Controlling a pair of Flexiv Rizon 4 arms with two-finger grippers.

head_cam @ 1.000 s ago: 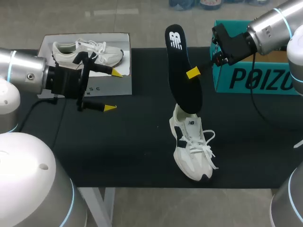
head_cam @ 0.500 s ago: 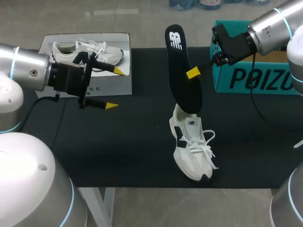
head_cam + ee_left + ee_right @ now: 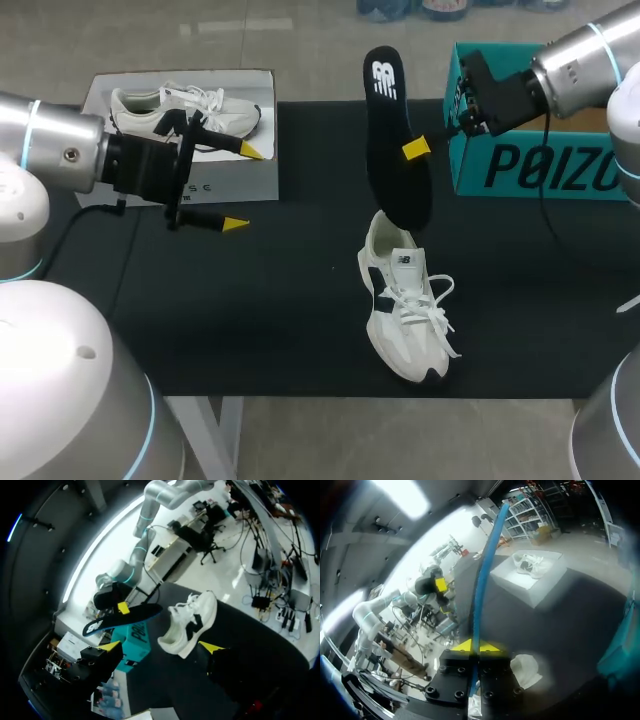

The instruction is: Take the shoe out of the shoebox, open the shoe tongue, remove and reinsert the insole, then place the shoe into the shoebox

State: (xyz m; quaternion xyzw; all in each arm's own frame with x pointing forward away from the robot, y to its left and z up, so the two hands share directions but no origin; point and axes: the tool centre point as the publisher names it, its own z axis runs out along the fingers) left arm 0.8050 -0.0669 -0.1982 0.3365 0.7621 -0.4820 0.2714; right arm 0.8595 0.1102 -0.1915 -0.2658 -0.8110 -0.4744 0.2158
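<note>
**A:** Where is the insole?

**B:** The insole [image 3: 388, 115] is up in the air over the black table [image 3: 250, 300]. It stands nearly on end, the end with the white mark highest. The right gripper [image 3: 415, 148] has hold of it about halfway along. Its two yellow tips are pressed to the insole's two faces, nearly together, with only that thin sheet between them.

**A:** What does the right wrist view show?

**B:** There the insole is edge-on, a thin blue line running straight out from between the tips.

**A:** And the shoe?

**B:** The shoe [image 3: 405, 310] is out of the shoebox. It sits sole down on the table, around the middle and towards the near edge, with its toe pointing at the robot and its laces spread loose. The insole's lower end hangs just over the heel opening. It looks clear of the shoe, though I cannot be sure from the head view.

**A:** Where is the shoebox?

**B:** The teal shoebox [image 3: 540, 165] stands at the far right of the table, just behind the right arm's wrist.

**A:** What about the left arm?

**B:** The left gripper [image 3: 240, 188] hovers over the left side, well apart from the shoe. Its fingers are spread wide with nothing between them. In the left wrist view, the shoe and the insole lie out ahead of it.

**A:** Anything else on the table?

**B:** A white box [image 3: 250, 90] sits at the far left, with a second shoe [image 3: 185, 110] lying on top of it
</note>
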